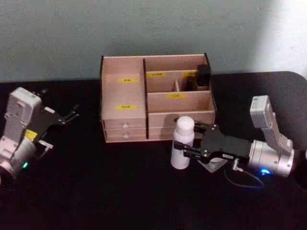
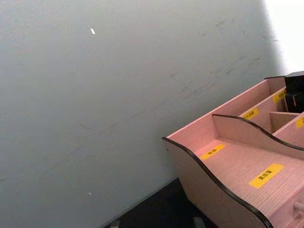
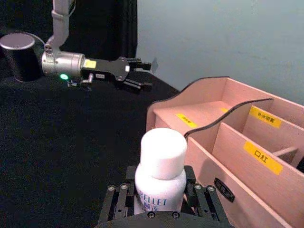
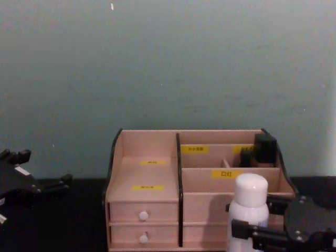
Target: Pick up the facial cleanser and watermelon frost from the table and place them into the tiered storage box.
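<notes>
Facial cleanser (image 1: 183,128) upright, base visible below clasping right gripper (image 1: 187,144).

The facial cleanser (image 1: 183,143) is white, the tiered storage box (image 1: 123,98) pale wood with yellow labels (image 1: 127,80).

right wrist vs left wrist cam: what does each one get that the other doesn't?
Right wrist: the facial cleanser standing upright with the right gripper shut on it. Farther off are the open left gripper and a dark cylinder.
Left wrist: the outer face of the left side wall of the tiered storage box, plus a small dark bottle in a back compartment.
Both: the box's stepped compartments with yellow labels, the black table and the grey-green wall.
</notes>
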You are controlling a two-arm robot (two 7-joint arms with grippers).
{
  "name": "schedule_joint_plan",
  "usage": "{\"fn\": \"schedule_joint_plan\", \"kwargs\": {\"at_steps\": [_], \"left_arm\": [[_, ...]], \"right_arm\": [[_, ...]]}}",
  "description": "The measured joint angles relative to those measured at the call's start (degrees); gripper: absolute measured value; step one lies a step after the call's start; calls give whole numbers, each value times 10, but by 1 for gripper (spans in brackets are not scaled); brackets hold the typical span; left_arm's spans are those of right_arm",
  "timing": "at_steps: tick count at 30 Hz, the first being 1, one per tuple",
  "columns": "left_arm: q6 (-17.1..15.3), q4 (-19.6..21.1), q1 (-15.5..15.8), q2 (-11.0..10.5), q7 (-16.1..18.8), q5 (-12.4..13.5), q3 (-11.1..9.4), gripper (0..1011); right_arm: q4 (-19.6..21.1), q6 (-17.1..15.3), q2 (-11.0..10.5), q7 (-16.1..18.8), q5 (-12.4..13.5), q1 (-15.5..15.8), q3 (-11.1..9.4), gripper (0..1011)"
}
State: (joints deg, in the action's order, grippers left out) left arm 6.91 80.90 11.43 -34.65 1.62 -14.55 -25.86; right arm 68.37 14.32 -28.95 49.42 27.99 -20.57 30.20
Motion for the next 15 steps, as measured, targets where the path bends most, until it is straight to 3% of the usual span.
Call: {"fn": "schedule_joint_plan", "kwargs": {"at_steps": [15], "left_arm": [[0, 0, 0, 0, 0, 0, 0, 1001]], "right_arm": [[13, 3, -7, 15, 31, -6, -9, 592]]}}
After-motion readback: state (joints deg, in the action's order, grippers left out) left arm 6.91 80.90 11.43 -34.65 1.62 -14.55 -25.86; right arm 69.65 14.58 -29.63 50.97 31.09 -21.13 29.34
